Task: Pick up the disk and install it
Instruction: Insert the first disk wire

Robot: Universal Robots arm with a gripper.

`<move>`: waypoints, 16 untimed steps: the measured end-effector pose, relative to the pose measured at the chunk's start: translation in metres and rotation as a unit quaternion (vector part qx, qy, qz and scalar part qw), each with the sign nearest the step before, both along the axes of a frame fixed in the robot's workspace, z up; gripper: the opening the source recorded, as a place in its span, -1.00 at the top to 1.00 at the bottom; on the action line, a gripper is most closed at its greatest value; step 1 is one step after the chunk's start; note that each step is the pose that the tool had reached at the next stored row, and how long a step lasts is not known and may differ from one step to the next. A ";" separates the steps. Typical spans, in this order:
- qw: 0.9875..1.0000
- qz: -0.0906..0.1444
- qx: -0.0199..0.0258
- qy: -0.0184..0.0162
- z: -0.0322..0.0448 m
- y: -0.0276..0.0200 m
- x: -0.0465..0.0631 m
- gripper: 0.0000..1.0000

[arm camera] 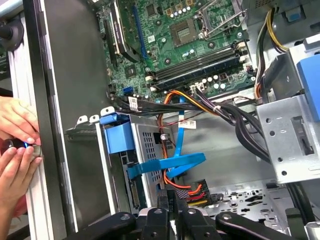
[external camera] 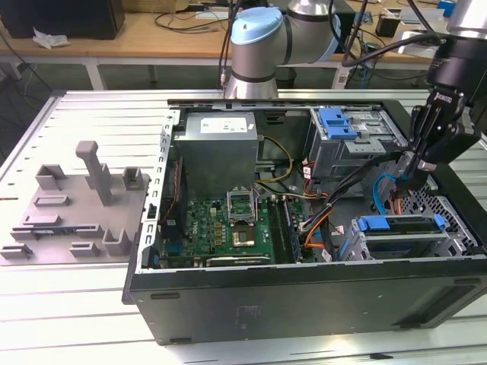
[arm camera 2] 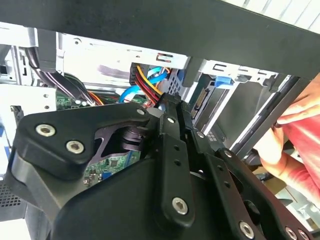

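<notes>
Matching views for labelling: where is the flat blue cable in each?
Exterior view: the blue cable loops inside the case, exterior view's right.
Second wrist view: the cable curves beside red and yellow wires.
First wrist view: the cable lies next to those wires.
Shared landmark: the green motherboard.

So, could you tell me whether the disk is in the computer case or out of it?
In: the disk, with its blue bracket, sits inside the open case, in the corner near the tool.

On the surface (external camera: 76,304), a fixture plate (external camera: 68,205) lies to the exterior view's left of the computer case (external camera: 304,304). Inside, the motherboard (external camera: 228,228) lies before the power supply (external camera: 217,148), and the disk (external camera: 403,236) lies toward the exterior view's right.
</notes>
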State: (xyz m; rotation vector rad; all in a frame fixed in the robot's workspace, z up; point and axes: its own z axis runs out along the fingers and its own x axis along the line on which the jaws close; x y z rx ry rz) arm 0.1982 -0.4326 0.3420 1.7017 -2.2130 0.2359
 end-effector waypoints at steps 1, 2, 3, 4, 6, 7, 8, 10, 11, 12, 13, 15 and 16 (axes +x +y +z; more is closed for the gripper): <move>1.000 0.000 0.002 -0.001 0.0006 -0.0016 0.000 0.66; 1.000 0.000 0.003 -0.002 0.0010 -0.0025 0.000 0.66; 1.000 0.000 0.005 -0.003 0.0017 -0.0038 -0.001 0.66; 1.000 0.000 0.007 -0.004 0.0021 -0.0047 -0.001 0.66; 1.000 0.000 0.011 -0.006 0.0048 -0.0083 -0.002 0.66; 1.000 0.000 0.012 -0.008 0.0063 -0.0099 -0.004 0.66; 1.000 0.001 0.013 -0.009 0.0072 -0.0107 -0.006 0.66; 1.000 0.001 0.013 -0.011 0.0084 -0.0120 -0.007 0.66; 1.000 0.002 0.014 -0.013 0.0093 -0.0130 -0.008 0.66; 1.000 0.002 0.014 -0.014 0.0098 -0.0135 -0.008 0.66; 1.000 0.003 0.014 -0.016 0.0103 -0.0140 -0.009 0.66; 0.999 0.010 0.032 -0.031 0.0146 -0.0200 -0.010 0.66; 0.997 0.010 0.065 -0.043 0.0146 -0.0334 -0.017 0.66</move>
